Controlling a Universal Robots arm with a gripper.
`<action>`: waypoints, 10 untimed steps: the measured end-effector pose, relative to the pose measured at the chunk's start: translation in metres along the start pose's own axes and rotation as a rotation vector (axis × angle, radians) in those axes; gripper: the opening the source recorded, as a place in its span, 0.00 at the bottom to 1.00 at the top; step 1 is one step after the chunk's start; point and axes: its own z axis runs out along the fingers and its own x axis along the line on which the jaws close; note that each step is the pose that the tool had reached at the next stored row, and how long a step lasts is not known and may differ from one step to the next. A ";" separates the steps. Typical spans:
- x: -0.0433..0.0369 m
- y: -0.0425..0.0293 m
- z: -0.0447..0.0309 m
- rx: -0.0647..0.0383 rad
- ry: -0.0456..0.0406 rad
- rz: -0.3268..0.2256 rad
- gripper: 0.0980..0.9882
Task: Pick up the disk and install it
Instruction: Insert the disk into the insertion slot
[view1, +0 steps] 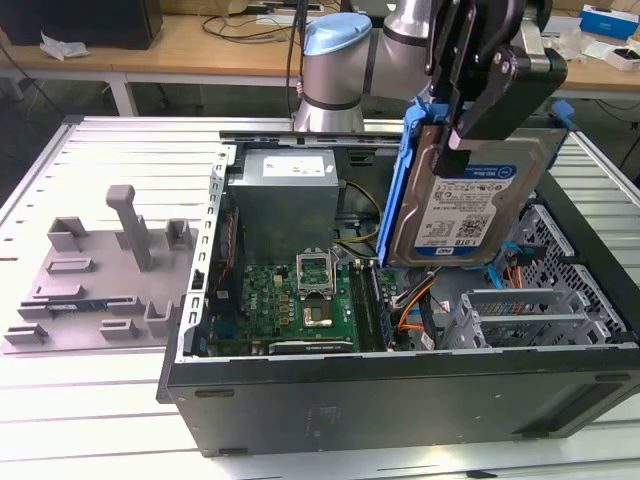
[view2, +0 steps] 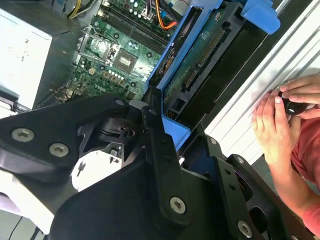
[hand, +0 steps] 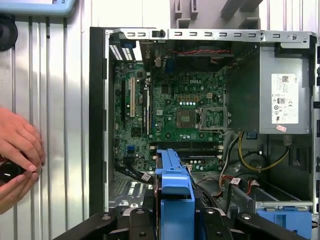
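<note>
A slotted aluminium table (view1: 100, 430) forms the work surface, its ribbed silver top evenly and brightly lit. Behind it runs a light wooden workbench (view1: 190, 45) on white legs (view1: 122, 95), carrying loose cables (view1: 262, 22) and a black case (view1: 85, 20). Beneath the bench lies what may be a dark grey floor (view1: 45, 100).

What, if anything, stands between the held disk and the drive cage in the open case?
Nothing visible does. The gripper holds the disk over the open computer case, with the silver drive cage below it in the exterior view. Orange cables lie beside the cage, not across it.
</note>
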 end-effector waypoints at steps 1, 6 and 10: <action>0.0011 -0.0008 0.0003 0.000 0.0000 0.000 0.30; 0.0080 -0.0071 0.0021 0.000 0.0000 0.002 0.30; 0.0111 -0.0154 0.0035 0.000 0.0000 0.002 0.30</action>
